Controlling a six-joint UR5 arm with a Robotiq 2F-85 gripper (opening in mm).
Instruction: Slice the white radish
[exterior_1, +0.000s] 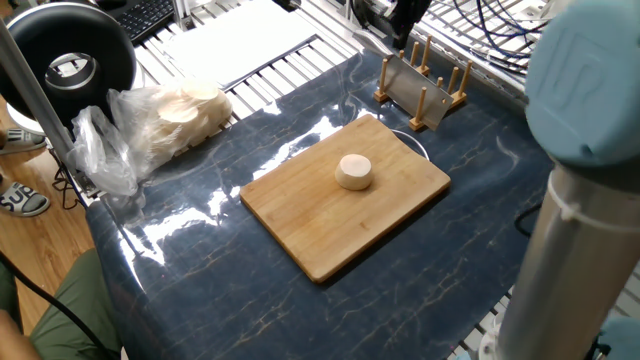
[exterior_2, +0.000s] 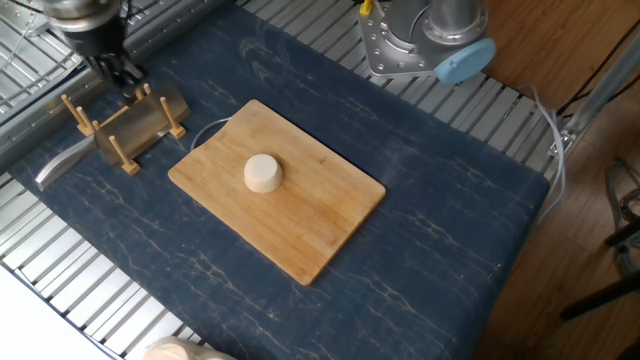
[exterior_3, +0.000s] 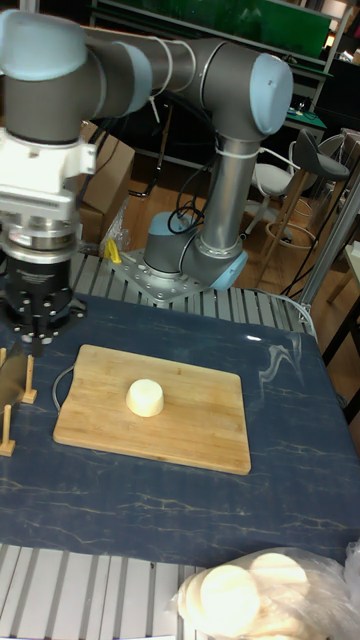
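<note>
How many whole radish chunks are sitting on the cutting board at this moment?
1. A single uncut white radish chunk stands near the middle of the cutting board. The bagged slices lie off the board, on the metal slats beside the mat; that heap could hide more.
</note>
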